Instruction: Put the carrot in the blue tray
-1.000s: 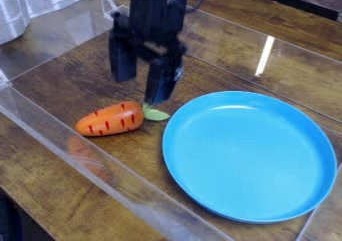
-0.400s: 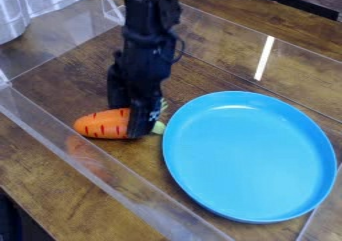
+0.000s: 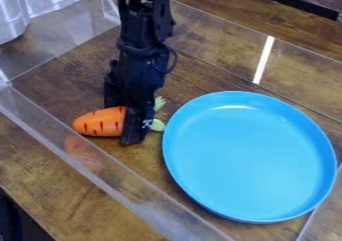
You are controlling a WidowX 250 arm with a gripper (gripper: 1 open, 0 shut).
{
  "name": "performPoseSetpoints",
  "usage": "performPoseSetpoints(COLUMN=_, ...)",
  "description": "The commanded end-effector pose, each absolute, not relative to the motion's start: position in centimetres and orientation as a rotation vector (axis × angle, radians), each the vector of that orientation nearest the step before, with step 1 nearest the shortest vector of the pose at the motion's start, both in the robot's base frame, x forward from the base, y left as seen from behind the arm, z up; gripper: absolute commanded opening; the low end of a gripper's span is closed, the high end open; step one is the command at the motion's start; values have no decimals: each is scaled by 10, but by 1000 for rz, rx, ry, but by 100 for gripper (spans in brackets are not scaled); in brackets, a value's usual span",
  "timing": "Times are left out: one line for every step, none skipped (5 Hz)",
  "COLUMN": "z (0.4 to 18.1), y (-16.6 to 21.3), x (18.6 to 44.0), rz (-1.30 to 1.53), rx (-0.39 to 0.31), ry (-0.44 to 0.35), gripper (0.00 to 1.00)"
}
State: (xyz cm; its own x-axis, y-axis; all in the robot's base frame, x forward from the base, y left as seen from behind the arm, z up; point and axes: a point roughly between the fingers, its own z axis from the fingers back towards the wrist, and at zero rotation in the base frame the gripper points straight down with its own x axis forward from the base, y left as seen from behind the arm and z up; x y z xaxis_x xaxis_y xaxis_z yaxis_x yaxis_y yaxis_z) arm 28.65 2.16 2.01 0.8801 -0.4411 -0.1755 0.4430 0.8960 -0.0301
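Here, the end effector (image 3: 130, 125) points straight down with jaws released, straddling the leafy end of the carrot (image 3: 102, 122). The carrot lies flat on the tabletop (image 3: 54, 55), long axis toward the tray (image 3: 250, 155) just beside it.

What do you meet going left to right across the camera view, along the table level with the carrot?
the carrot → gripper, jaws open and down over the carrot's leafy end → the blue tray
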Motion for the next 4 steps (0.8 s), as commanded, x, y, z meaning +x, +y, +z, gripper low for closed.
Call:
performPoseSetpoints(z=26, y=35, x=292, rz=-436, rx=11, ry=168, gripper=100)
performPoseSetpoints(z=24, y=40, x=293, rz=-435, rx=3, ry=178, gripper=100)
performPoseSetpoints(z=24, y=44, x=294, rz=-440, rx=-7, ry=184, gripper=0)
performPoseSetpoints(z=22, y=45, x=293, rz=-449, rx=-20, ry=182, gripper=0)
